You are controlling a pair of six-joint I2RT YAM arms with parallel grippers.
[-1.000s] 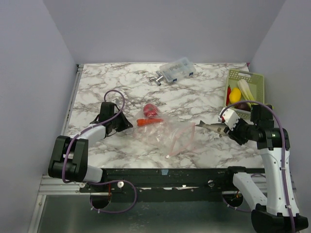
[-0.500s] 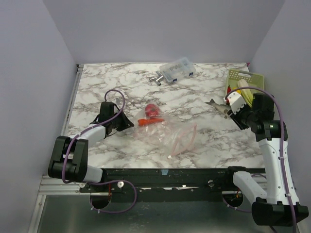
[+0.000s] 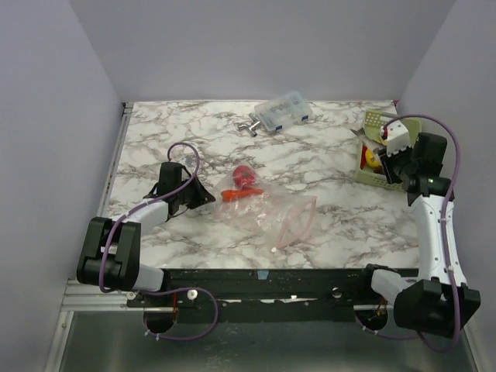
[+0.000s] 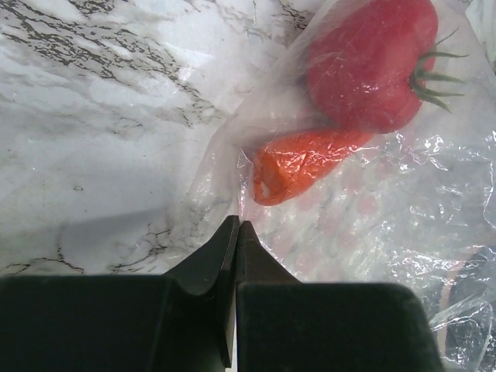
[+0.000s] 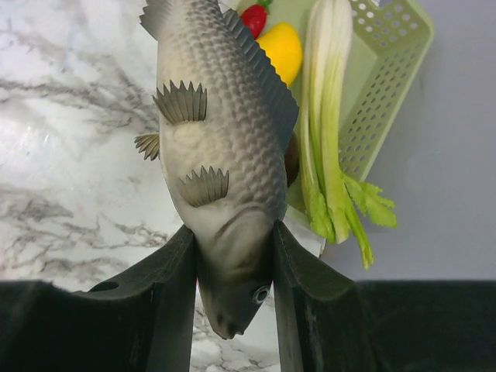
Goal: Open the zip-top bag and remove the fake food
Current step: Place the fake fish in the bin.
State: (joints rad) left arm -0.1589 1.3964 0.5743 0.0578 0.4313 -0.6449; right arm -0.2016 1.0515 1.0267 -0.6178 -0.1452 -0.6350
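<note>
The clear zip-top bag (image 3: 267, 211) lies crumpled at mid-table, its pink zipper (image 3: 299, 222) on the right side. A red tomato (image 3: 244, 176) and an orange carrot (image 3: 232, 194) are inside its left end. My left gripper (image 3: 206, 199) is shut on the bag's left edge; in the left wrist view the closed tips (image 4: 236, 225) pinch the plastic (image 4: 372, 225) just below the carrot (image 4: 306, 163) and tomato (image 4: 364, 66). My right gripper (image 5: 232, 236) is shut on the head of a grey toy fish (image 5: 221, 132) and holds it over the green basket (image 3: 375, 119).
The green basket (image 5: 387, 85) at the right edge holds a yellow lemon (image 5: 280, 48), a red piece (image 5: 254, 19) and a pale green stalk (image 5: 325, 139). A small clear box with blue contents (image 3: 283, 112) and a metal fitting (image 3: 249, 125) lie at the back of the table.
My right gripper has carried the fish from mid-table up and to the right, over the basket. The left gripper stayed shut at the bag's edge.
</note>
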